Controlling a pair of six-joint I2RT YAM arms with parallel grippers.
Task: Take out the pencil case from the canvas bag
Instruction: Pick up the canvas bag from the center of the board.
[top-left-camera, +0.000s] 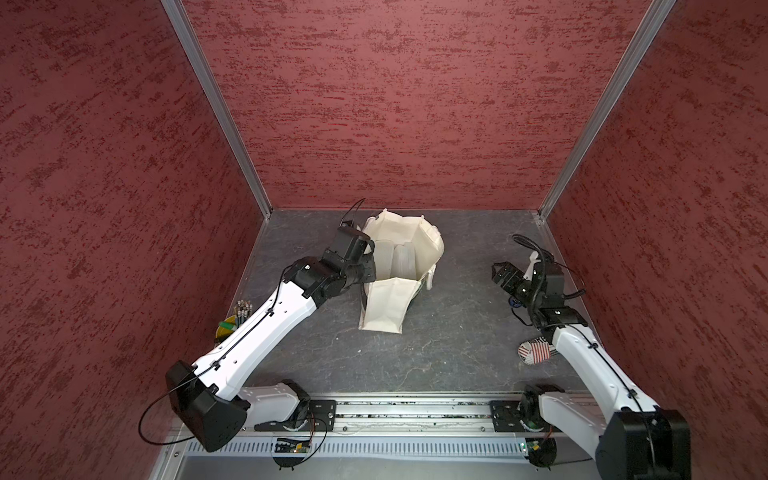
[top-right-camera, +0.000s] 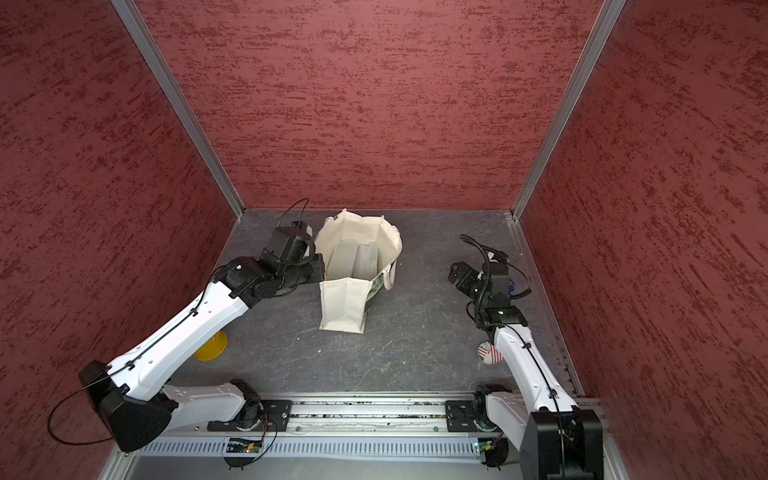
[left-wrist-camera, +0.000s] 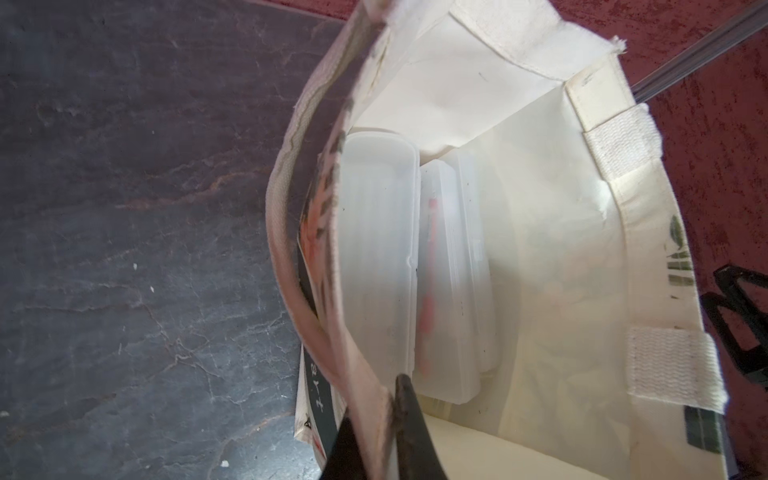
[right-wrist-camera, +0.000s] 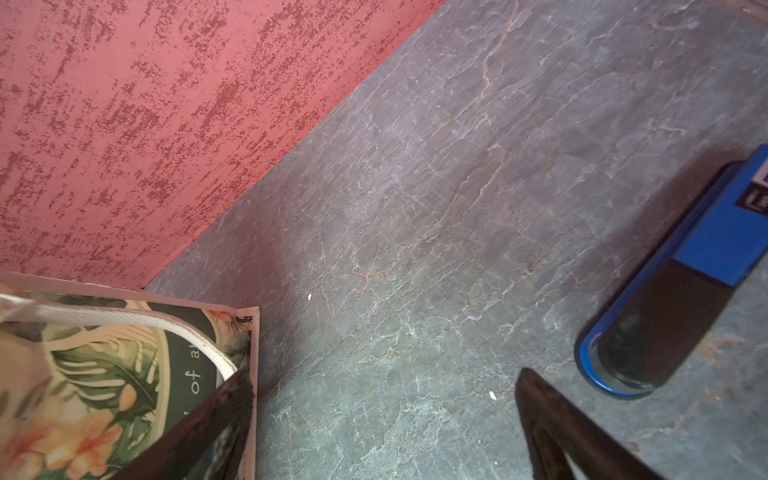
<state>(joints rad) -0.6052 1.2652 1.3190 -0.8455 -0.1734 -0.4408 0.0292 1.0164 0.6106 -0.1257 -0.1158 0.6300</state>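
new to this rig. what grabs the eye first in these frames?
The cream canvas bag stands open toward the back of the slate table, with two translucent cases side by side inside: a plain case and a second case showing something red. The left claw is shut on the bag's rim. The right claw hangs open off to the right, apart from the bag.

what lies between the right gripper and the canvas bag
Nothing but bare grey tabletop. Both top views show that stretch empty between the right gripper, jaws open, and the canvas bag.
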